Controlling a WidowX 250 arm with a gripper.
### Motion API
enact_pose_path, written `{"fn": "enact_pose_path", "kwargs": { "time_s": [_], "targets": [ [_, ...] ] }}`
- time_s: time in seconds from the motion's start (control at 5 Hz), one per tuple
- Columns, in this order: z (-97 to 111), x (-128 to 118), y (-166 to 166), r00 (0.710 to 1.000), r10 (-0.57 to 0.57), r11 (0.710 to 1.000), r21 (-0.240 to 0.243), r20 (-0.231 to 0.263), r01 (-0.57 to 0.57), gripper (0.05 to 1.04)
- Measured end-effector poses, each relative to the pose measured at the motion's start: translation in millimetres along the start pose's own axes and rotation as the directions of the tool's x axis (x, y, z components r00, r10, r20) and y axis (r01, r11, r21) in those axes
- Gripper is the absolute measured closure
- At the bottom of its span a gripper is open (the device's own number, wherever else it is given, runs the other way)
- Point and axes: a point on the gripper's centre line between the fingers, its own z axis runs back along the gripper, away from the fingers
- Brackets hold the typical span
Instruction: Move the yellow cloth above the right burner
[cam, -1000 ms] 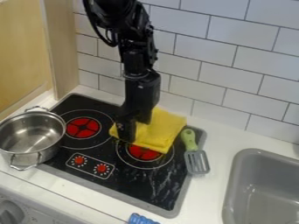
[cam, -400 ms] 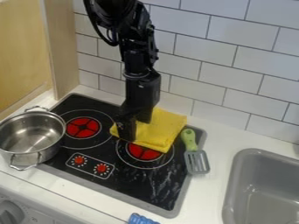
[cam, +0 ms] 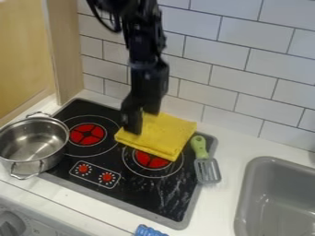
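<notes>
Tiled wall (cam: pixel 255 64) behind stovetop (cam: pixel 138 191): 2 burners (cam: pixel 149 160), yellow cloth (cam: pixel 163 133).

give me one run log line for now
gripper at left side of cloth | cloth over back edge of right burner | pot at left | spatula at right

A way lies open over the near half of the black glass stovetop (cam: pixel 141 198), between the round, shiny metal pot (cam: pixel 31 145) on the left and the green-handled spatula with a grey slotted head (cam: pixel 208 171) on the right. The white tiled wall (cam: pixel 246 83) bars the far side, the upright pale wooden panel (cam: pixel 64 50) the far left. A strip of white counter (cam: pixel 231 183) leaves a gap before the grey sink (cam: pixel 277 172).
</notes>
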Motion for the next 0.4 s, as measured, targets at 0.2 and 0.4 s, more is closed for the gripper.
{"fn": "enact_pose_path", "kwargs": {
  "time_s": [0.2,0.4],
  "targets": [
    [16.5,2.7,0.8,1.0,0.002,0.999,0.044,0.01,-0.002,0.083],
    [25.1,-1.1,-7.2,1.0,0.004,0.998,0.068,-0.025,-0.003,0.083]
  ]
}}
